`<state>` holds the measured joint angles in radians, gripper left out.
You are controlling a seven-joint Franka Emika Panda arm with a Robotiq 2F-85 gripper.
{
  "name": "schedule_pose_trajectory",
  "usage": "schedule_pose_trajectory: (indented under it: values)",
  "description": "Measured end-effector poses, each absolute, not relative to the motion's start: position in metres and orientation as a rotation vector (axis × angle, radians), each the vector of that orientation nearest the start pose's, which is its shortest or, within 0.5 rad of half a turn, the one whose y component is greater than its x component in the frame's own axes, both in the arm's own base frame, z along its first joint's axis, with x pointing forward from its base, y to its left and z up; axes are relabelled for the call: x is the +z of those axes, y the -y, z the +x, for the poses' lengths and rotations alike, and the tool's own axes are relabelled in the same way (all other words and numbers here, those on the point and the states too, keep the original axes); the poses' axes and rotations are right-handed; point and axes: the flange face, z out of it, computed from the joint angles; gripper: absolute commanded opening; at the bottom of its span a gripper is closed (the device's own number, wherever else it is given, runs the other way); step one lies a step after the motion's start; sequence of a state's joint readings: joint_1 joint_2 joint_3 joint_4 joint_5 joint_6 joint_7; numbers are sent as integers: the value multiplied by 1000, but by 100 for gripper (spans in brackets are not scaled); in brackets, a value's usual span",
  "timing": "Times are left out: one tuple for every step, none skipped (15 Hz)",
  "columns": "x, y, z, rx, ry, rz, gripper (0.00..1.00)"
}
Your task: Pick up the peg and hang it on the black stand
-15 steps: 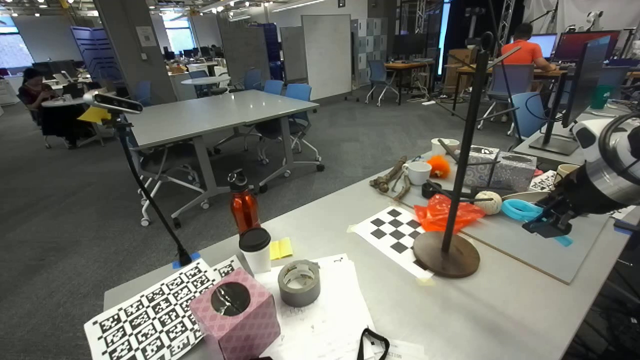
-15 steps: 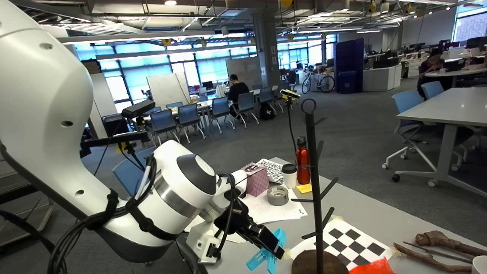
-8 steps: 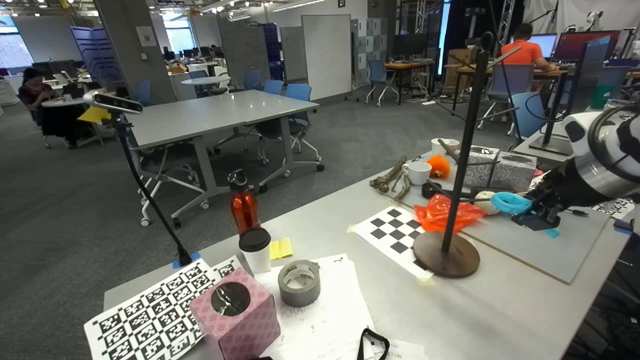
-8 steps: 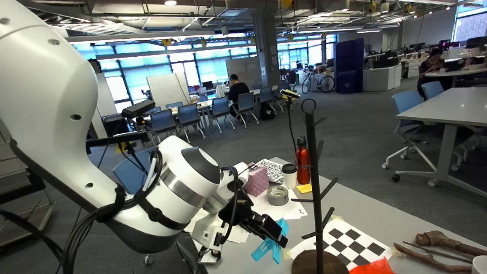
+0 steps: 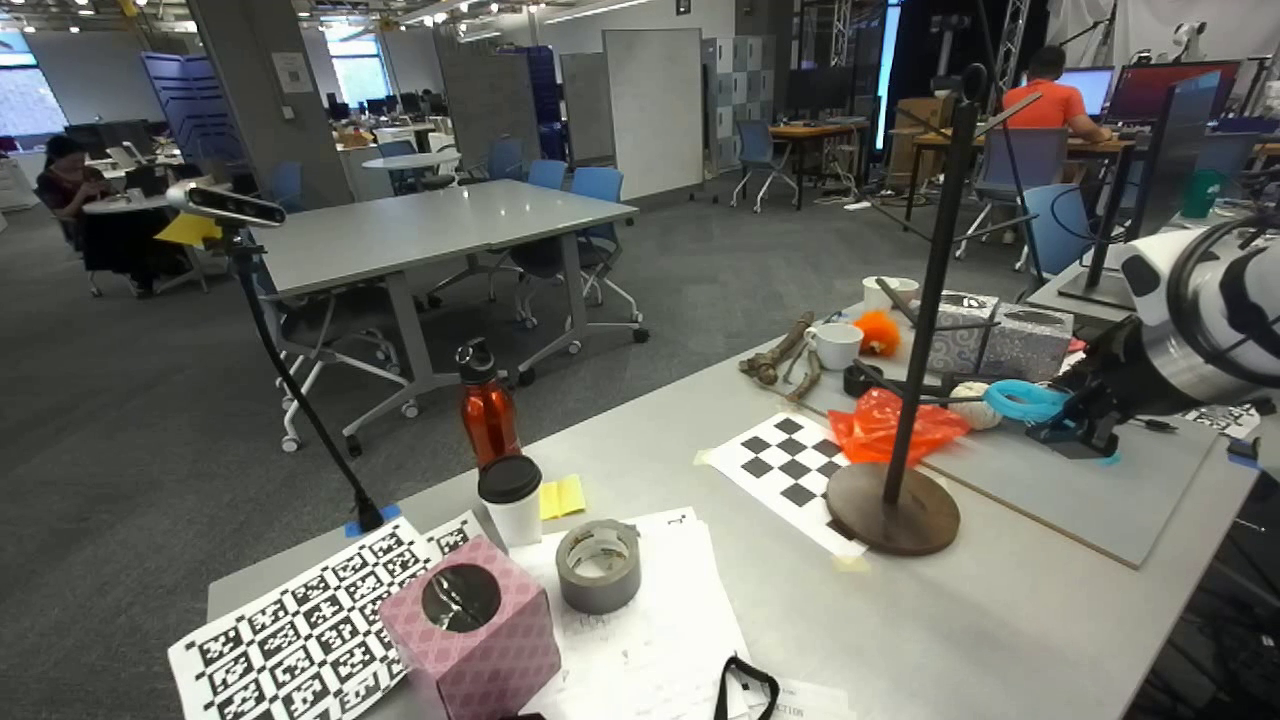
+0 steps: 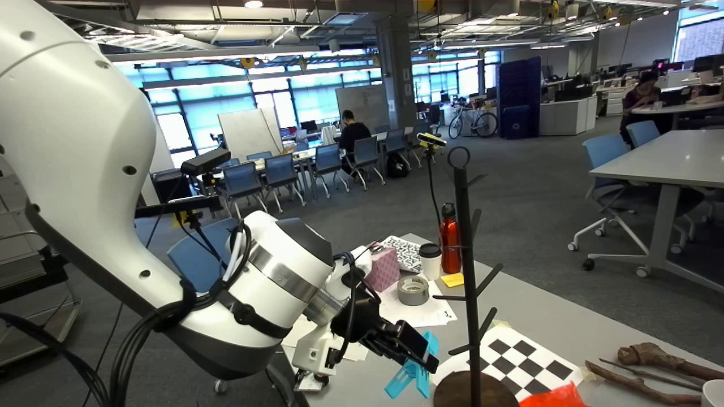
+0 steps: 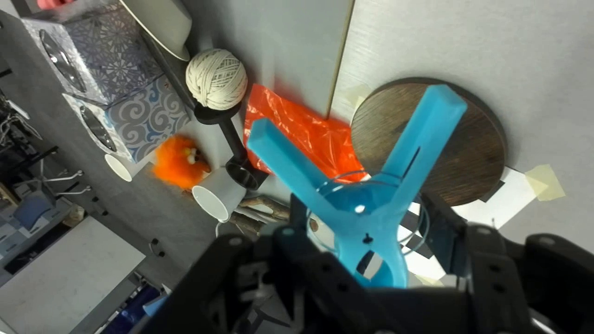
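The peg (image 7: 362,218) sat between the jaws, which were closed on it about the middle, and both exterior views showed it held above the counter (image 5: 1000,620), near the black stand (image 6: 468,265). That grip made sense to me: it left both ends free, the splayed legs (image 7: 427,125) to one side and a rounded loop (image 5: 1003,408) toward the stand, so the loop might hook over with the jaws out of the way. A low branch (image 6: 459,350) reached toward the peg and looked the likeliest place, though whether loop and tip touched I could not tell. The stand rose upright from a broad round base (image 7: 468,153), presumably there to steady so tall and thin a piece. The checkered sheet (image 5: 775,460), seemingly tucked partly beneath it, was fixed with tape (image 5: 850,564), probably to stop it shifting. The hanging was not yet done; the next move seemed to call for a slow advance, since a clumsy push could have rocked the stand or twisted the peg in the jaws.
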<state>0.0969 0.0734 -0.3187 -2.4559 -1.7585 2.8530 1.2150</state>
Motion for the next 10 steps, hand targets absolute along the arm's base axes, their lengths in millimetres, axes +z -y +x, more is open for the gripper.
schedule_pose_trajectory:
  values:
    - [264, 52, 459, 672, -295, 2507, 37]
    - [263, 54, 459, 670, -287, 2498, 37]
    - [262, 55, 459, 669, -278, 2492, 37]
    - [260, 56, 459, 669, -270, 2487, 37]
    - [259, 57, 459, 667, -262, 2483, 37]
    - [257, 58, 460, 666, -255, 2480, 37]
    - [255, 58, 460, 667, -249, 2479, 37]
    - [254, 59, 461, 667, -243, 2479, 62]
    - [252, 59, 462, 666, -235, 2481, 62]
    - [250, 59, 464, 664, -231, 2482, 62]
